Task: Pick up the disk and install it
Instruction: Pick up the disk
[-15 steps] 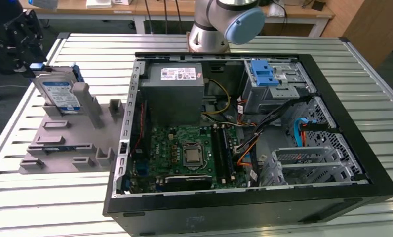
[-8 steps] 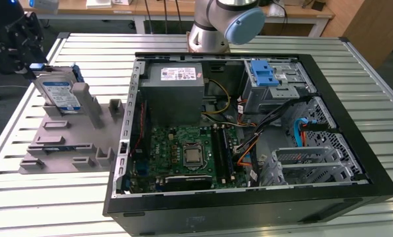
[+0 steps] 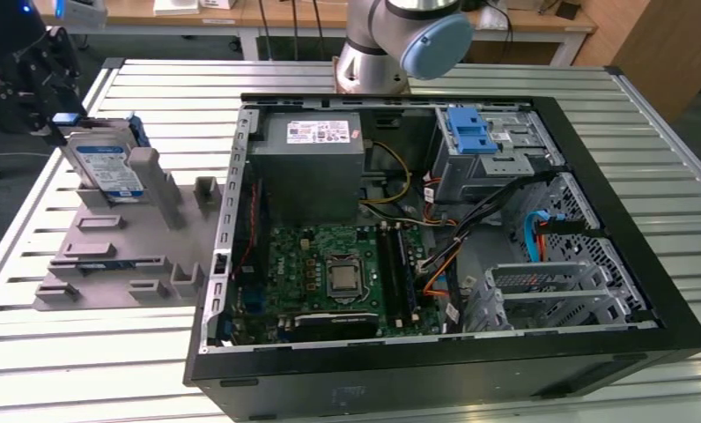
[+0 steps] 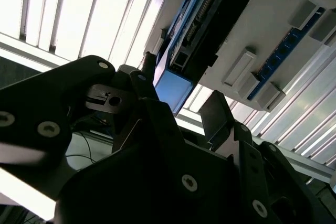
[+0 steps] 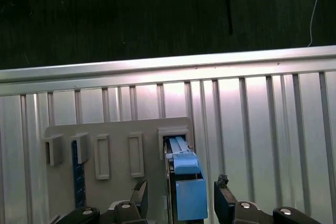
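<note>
The claw (image 5: 181, 188) is open. In the first wrist view its two dark fingers (image 5: 140, 192) stand either side of the blue carrier end of the disk (image 5: 188, 199), with a gap on each side and nothing gripped yet. One gap looks wider than the other. If the claw closes like that, one finger would probably meet the carrier first and push the disk sideways in its slot before the other arrives.

The fingers seem placed on the plastic carrier rather than the metal body. I judge that hold to be weak, since plastic can flex and the drive could slip or swing once it is lifted.

In the exterior view, at the upper left of the frame, the disk stands upright in a slot of the grey holder (image 3: 128, 257), which lies on the slatted tabletop (image 3: 92, 352). A pull that is not straight along the slot could jam the disk and drag the holder with it.

Further right sits the open computer case (image 3: 386, 374). Loose cables (image 3: 527, 233) run close to its drive bay (image 3: 491, 154) and could snag a tilted disk.
</note>
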Robot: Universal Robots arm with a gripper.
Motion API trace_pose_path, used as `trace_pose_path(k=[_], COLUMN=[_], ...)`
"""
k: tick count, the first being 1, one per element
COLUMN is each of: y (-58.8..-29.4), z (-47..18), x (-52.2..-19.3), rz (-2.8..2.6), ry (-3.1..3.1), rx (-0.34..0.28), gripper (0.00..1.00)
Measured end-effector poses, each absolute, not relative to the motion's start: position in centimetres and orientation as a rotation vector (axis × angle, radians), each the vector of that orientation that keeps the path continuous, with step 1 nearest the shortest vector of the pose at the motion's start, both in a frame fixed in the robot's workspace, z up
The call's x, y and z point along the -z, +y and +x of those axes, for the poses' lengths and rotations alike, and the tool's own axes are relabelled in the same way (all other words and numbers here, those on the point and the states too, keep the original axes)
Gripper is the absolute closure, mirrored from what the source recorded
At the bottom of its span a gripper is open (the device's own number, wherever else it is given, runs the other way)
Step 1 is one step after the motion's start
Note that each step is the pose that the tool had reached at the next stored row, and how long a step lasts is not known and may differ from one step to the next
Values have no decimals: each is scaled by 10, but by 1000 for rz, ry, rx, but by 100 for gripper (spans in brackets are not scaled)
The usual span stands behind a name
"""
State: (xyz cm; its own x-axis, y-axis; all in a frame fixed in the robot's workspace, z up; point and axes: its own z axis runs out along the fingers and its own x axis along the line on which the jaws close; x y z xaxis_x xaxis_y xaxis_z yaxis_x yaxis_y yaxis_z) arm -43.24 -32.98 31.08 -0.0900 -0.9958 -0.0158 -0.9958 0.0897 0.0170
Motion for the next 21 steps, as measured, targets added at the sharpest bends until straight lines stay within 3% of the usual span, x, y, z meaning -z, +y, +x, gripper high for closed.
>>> trace_pose_path(k=[21], y=[-326], z=[-433], x=[-301], rz=[-2123], ry=[2315], rx=[-37], gripper=[39])
